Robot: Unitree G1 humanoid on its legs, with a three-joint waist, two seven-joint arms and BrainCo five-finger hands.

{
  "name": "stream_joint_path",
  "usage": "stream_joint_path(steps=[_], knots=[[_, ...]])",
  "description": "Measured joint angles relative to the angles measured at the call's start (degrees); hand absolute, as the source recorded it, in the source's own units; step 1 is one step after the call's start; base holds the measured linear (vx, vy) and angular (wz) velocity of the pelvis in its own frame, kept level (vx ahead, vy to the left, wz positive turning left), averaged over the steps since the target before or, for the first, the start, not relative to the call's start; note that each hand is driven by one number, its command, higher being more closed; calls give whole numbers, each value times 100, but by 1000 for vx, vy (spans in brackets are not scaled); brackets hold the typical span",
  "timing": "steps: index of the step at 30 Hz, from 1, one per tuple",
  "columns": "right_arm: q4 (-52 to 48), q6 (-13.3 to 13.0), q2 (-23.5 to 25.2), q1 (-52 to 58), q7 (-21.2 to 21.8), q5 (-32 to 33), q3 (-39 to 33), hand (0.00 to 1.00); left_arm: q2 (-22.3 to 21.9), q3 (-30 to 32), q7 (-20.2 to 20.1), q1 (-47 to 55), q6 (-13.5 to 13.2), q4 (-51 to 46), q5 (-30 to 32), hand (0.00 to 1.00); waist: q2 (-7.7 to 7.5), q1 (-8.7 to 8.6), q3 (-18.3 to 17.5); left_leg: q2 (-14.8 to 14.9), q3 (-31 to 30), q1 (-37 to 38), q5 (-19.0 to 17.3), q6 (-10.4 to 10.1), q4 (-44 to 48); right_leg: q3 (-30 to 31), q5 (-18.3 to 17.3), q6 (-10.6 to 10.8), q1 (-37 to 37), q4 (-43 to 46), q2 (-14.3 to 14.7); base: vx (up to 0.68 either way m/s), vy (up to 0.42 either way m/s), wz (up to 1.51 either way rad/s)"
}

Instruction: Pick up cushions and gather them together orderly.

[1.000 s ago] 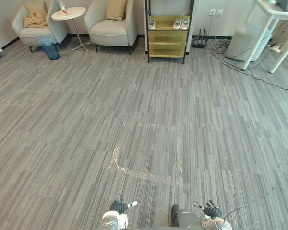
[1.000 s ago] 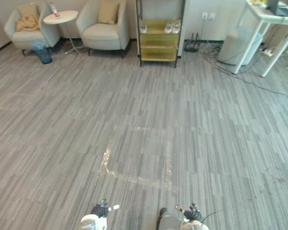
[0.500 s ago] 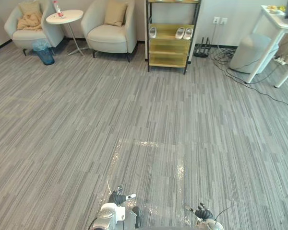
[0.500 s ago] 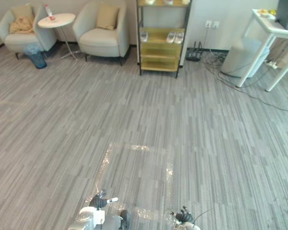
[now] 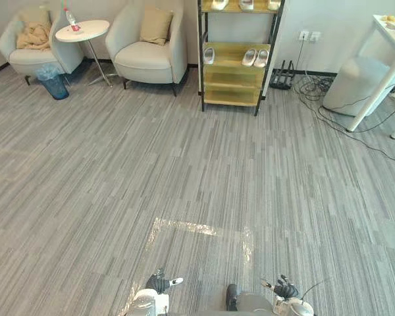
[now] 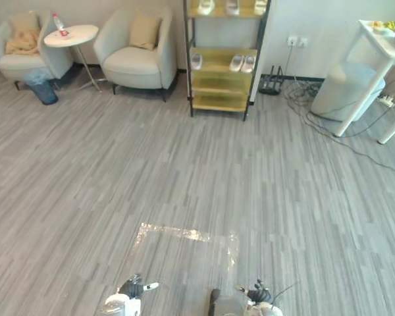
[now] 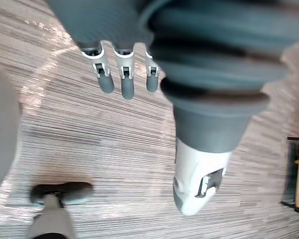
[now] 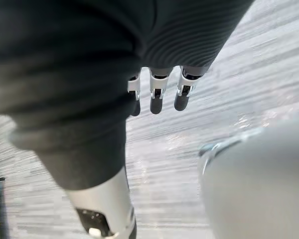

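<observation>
A tan cushion [image 5: 155,25] leans upright on the seat back of the nearer beige armchair [image 5: 145,56] at the far wall. On the left armchair [image 5: 26,58] stands another tan cushion [image 6: 23,25] with a crumpled tan cloth [image 5: 34,36] in front of it. My left hand [image 5: 159,284] hangs low at the bottom edge of the head views, far from both chairs. Its fingers [image 7: 124,79] hang straight over bare floor and hold nothing. My right hand [image 5: 286,289] hangs beside it, fingers [image 8: 157,97] straight and likewise without a load.
Between the chairs stand a round white side table [image 5: 82,29] with a bottle and a blue bin [image 5: 53,72]. A yellow shoe shelf [image 5: 234,59] stands at the wall. A grey container [image 5: 355,79], cables [image 5: 329,112] and white table legs [image 5: 382,85] are at the right. A taped rectangle [image 5: 197,230] marks the floor.
The whole picture has shifted: the chairs and shelf sit lower and nearer, so the camera has moved. Both hands stay low at the bottom edge, still holding nothing.
</observation>
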Motion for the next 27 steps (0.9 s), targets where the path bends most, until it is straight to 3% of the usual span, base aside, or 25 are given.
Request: stream_joint_path(steps=[2, 3, 6, 7, 8, 9, 11, 12, 15, 20, 27], knots=[[9, 4, -29, 0, -10, 8, 18, 0, -79, 102, -2, 12, -20, -106, -4, 0, 68, 79, 28, 271, 201, -588, -54, 40, 1209, -9, -19, -109, 508, -306, 110, 269, -66, 11], [29, 5, -25, 1, -10, 11, 16, 0, -78, 102, 0, 1, -23, -117, -4, 0, 57, 97, 32, 290, 284, -663, -102, 69, 1255, -8, -23, -117, 630, -384, 109, 341, -61, -10], [86, 1, -8, -33, -16, 77, -29, 0, -71, 49, 6, -11, -37, -205, -7, 0, 17, 217, 34, 95, 441, -991, -306, 116, 66, 67, -32, -70, 1071, -704, -24, 254, 24, -25], [87, 0, -3, -32, -21, 176, -39, 0, -53, 25, 9, -34, -46, -208, -7, 0, -16, 231, 41, -171, 186, -1029, -221, 111, -1040, 147, -95, 32, 1187, -717, -145, 308, 126, -23], [89, -2, -21, -9, -28, 176, -45, 0, -34, -75, 14, -50, -47, -196, -7, 0, -5, 228, 33, -399, -180, -992, 239, 16, -2027, 206, -161, 140, 1248, -720, -211, 316, 149, -26], [92, -1, -42, 8, -34, 175, -46, 0, -26, -104, 14, -40, -52, -199, -7, 0, 8, 238, 24, -489, -342, -936, 771, -48, -2234, 271, -199, 205, 1248, -720, -207, 271, 159, -26], [124, 1, 67, 8, -60, 167, -36, 0, 110, -191, 13, -48, -65, -155, -8, 0, -169, 216, -46, -725, -328, -785, 878, 138, -2425, 401, -294, 364, 1287, -728, -422, 296, 156, -13], [202, 5, 109, 41, -59, 165, -53, 0, 166, -182, 13, -79, -62, -85, -11, 0, -300, 226, -63, -794, -228, -742, 857, 184, -2479, 426, -309, 388, 1325, -736, -521, 281, 124, -3], [206, 16, 242, 81, -58, 164, -219, 0, 324, -197, 6, -53, -43, -15, -9, 0, -493, 247, -104, -949, -178, -384, 902, 257, -2877, 488, -308, 388, 1403, -671, -663, 211, 87, -3], [207, 19, 204, 203, -53, 163, -272, 0, 427, -349, 2, 19, -7, 117, -6, 0, -452, 242, -239, -1048, -220, 12, 1012, 390, -3398, 472, -301, 397, 1547, -659, -732, 91, 5, 4], [216, 58, 160, 333, -33, 166, -394, 0, 444, -361, 3, 46, -3, 197, -9, 0, -405, 226, -272, -1060, -474, 127, 1232, 400, -3675, 292, -298, 399, 1638, -659, -711, -18, -56, 16]])
